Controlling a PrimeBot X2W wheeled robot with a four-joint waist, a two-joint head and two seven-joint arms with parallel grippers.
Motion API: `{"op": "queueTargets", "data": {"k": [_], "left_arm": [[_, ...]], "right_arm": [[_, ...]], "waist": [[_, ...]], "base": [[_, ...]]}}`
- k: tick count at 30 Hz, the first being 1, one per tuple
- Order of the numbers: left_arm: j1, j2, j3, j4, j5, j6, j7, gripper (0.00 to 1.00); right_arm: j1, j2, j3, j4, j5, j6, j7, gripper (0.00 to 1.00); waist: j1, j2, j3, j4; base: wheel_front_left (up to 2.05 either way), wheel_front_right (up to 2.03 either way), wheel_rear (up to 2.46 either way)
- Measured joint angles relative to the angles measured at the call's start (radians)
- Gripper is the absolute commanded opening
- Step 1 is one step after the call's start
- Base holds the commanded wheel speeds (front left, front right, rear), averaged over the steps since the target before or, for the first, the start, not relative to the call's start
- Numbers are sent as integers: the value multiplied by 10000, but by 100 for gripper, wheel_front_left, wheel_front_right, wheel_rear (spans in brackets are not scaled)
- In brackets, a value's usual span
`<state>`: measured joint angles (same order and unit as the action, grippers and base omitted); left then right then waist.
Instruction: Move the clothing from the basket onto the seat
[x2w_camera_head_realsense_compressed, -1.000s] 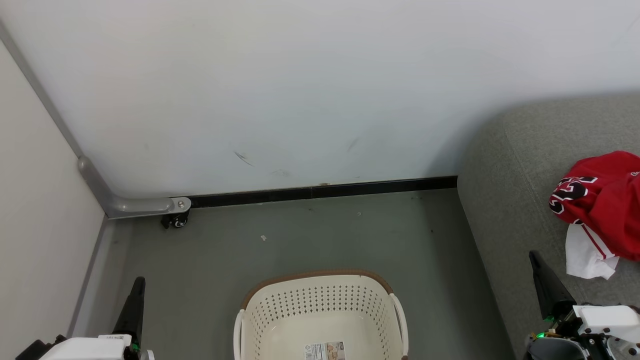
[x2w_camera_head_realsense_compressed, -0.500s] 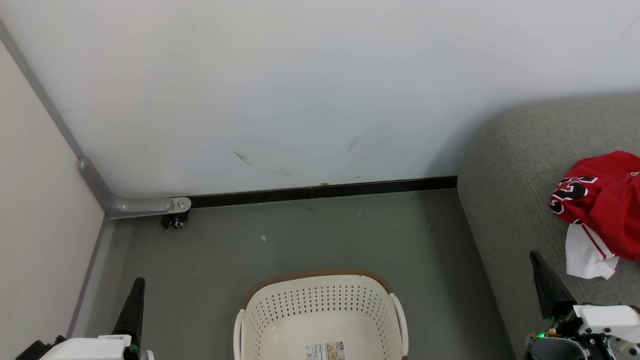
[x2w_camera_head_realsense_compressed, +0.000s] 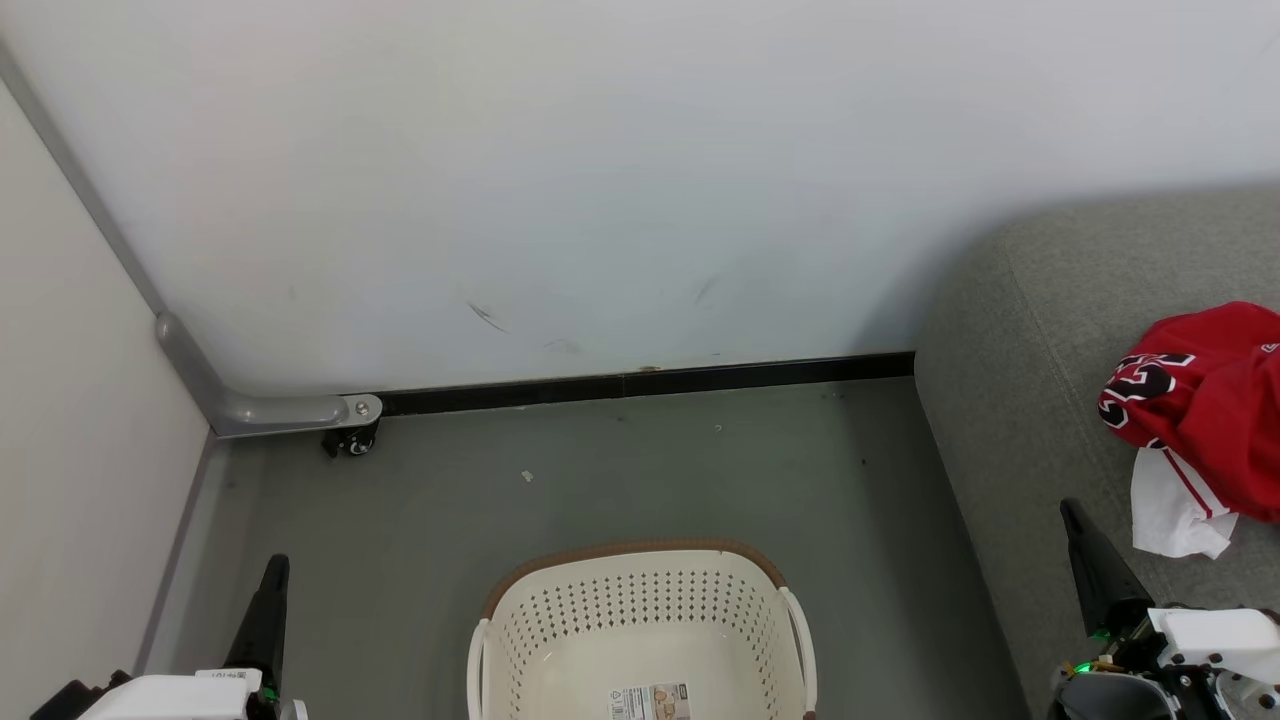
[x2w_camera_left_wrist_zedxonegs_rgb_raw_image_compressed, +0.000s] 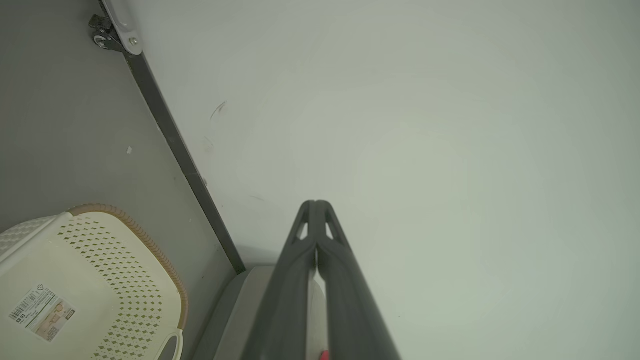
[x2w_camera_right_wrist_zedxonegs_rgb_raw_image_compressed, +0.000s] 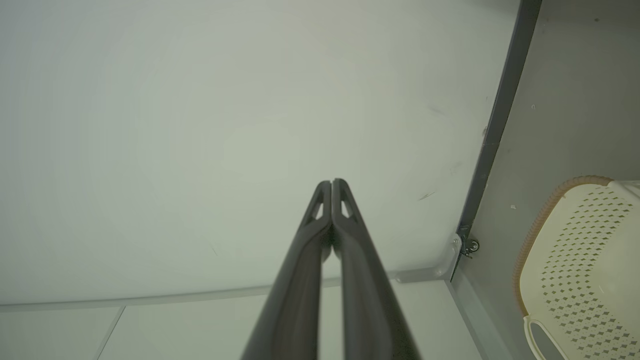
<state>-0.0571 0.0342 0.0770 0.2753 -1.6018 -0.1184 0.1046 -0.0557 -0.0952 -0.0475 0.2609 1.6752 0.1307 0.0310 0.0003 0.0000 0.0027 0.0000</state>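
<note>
The red clothing (x2w_camera_head_realsense_compressed: 1215, 400), with a black-and-white number and a white lining flap, lies bunched on the grey seat (x2w_camera_head_realsense_compressed: 1020, 400) at the right edge of the head view. The cream-white basket (x2w_camera_head_realsense_compressed: 640, 630) with its brown rim stands on the floor at bottom centre; just a label sticker (x2w_camera_head_realsense_compressed: 650, 700) lies on its floor. My left gripper (x2w_camera_head_realsense_compressed: 272, 575) is shut at the lower left, apart from the basket. My right gripper (x2w_camera_head_realsense_compressed: 1075, 520) is shut beside the seat's front, left of the clothing. Both wrist views show fingertips pressed together: left gripper (x2w_camera_left_wrist_zedxonegs_rgb_raw_image_compressed: 316, 205), right gripper (x2w_camera_right_wrist_zedxonegs_rgb_raw_image_compressed: 331, 184). The basket (x2w_camera_left_wrist_zedxonegs_rgb_raw_image_compressed: 100, 280) shows lower left in the left wrist view; the basket (x2w_camera_right_wrist_zedxonegs_rgb_raw_image_compressed: 585, 260) shows at the right in the right wrist view.
A white wall (x2w_camera_head_realsense_compressed: 600, 180) with a black baseboard (x2w_camera_head_realsense_compressed: 640, 382) closes the back. A pale panel (x2w_camera_head_realsense_compressed: 80, 450) on a grey bracket with a caster (x2w_camera_head_realsense_compressed: 350, 440) bounds the left. Grey floor (x2w_camera_head_realsense_compressed: 600, 470) lies between wall, basket and seat.
</note>
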Motion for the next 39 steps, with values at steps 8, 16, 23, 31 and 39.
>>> {"op": "queueTargets", "data": {"k": [8,16,23,31,39], "left_arm": [[-26,-2,8,8,0,-35,8,0],[-27,-4,13,13,0,-35,10,0],[-27,-4,15,19,0,-46,10,0],[-27,-4,15,23,0,-46,10,0],[-27,-4,17,27,0,-46,10,0]], "right_arm": [[0,2,-12,4,0,0,0,0],[0,6,-21,4,0,0,86,0],[0,6,-23,6,-2,0,86,0],[0,8,-33,8,-2,0,88,0],[0,12,-42,10,-2,0,88,0]], "waist": [[0,0,0,0],[0,0,0,0],[-1,0,0,0],[-1,0,0,0],[-1,0,0,0]], "base": [[0,0,0],[0,0,0],[0,0,0],[0,0,0],[0,0,0]]}}
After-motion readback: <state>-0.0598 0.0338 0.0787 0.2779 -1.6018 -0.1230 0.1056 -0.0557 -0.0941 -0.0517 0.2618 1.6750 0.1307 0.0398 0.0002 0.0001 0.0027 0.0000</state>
